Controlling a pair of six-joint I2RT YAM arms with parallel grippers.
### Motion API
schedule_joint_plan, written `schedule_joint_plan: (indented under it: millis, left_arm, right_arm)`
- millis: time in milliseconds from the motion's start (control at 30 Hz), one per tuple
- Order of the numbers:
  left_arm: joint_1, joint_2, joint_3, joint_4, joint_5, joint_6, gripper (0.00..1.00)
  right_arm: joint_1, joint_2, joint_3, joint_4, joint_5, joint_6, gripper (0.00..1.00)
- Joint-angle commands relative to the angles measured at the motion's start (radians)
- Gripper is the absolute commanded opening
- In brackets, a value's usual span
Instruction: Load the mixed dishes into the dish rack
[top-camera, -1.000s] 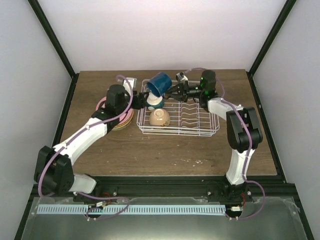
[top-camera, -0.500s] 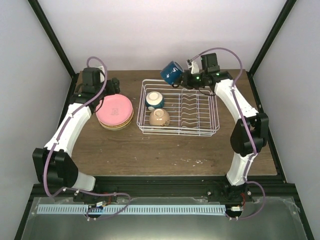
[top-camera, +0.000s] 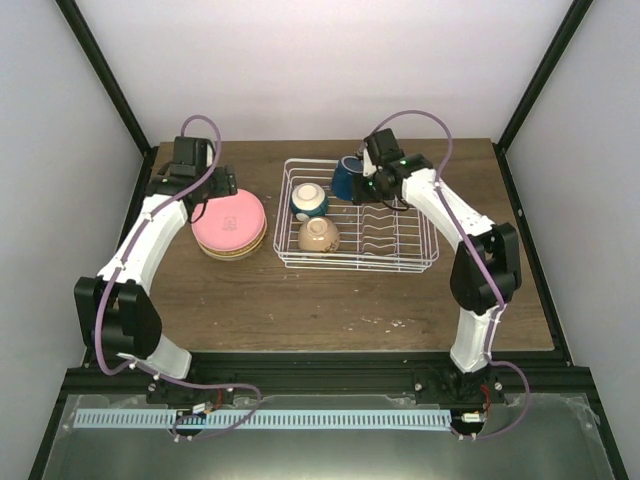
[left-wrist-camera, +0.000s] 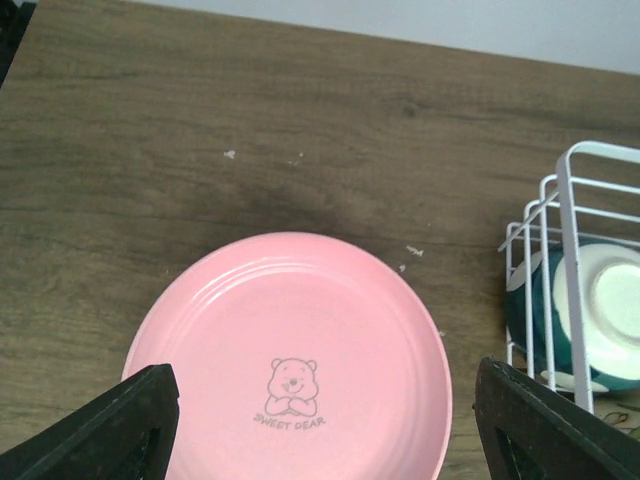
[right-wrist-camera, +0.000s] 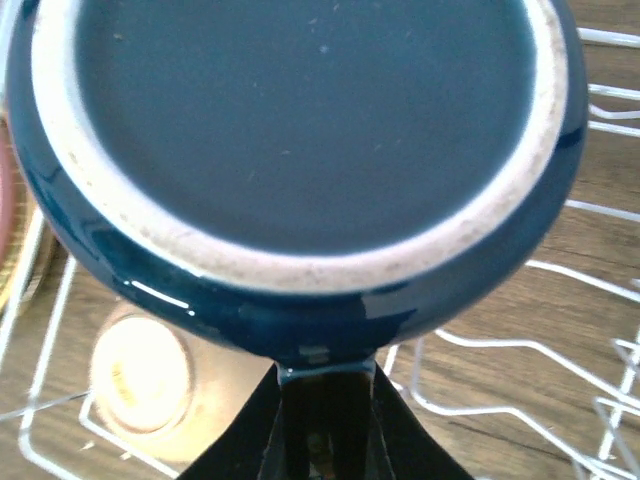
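I judge the job a little under halfway: two of the six dishes sit in the dish rack (top-camera: 360, 266), a third is being carried in, and three wait outside it.

The rack lies directly beneath my right gripper (right-wrist-camera: 325, 400) and off to the right of my left gripper (left-wrist-camera: 325, 375). The round pink plate (left-wrist-camera: 300, 330) lies flat on the table (top-camera: 350, 310) straight below the left gripper, stacked on two tan-yellow plates (top-camera: 238, 254), of which I see only the edges. The left jaws are spread wide with nothing between them, hovering over the stack; I take these plates to be that arm's next job, and the upright prongs in the rack hold nothing yet.

The cream bowl (top-camera: 319, 235) sits upside down in the rack, below and nearer to me than the right gripper. The white-and-blue bowl (top-camera: 309, 200), also inverted, is beside it, just left of that gripper. The small dark blue mug (right-wrist-camera: 300, 130) is pinched at its handle by the closed right gripper, its base turned to the wrist camera, at the rack's far side. I cannot tell whether it touches the wires yet.

My count:
- one rack
- three plates
- two bowls
- one mug
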Motion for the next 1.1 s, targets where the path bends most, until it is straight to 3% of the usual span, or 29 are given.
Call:
schedule_joint_plan:
  millis: [0, 500, 900, 1067]
  left_arm:
    - [0.009, 0.009, 0.021, -0.025, -0.02, 0.009, 0.83]
    - [0.024, 0.046, 0.033, -0.025, -0.037, 0.017, 0.83]
    - [0.039, 0.069, 0.039, -0.028, -0.035, 0.021, 0.83]
    - [0.048, 0.085, 0.047, -0.036, -0.032, 0.021, 0.83]
  right_arm:
    - [0.029, 0.025, 0.018, 0.069, 0.184, -0.062, 0.01]
    - [0.102, 0.181, 0.144, 0.012, 0.279, -0.126, 0.01]
    - [0.148, 0.244, 0.147, -0.005, 0.299, -0.151, 0.02]
    - [0.168, 0.249, 0.137, -0.012, 0.306, -0.144, 0.14]
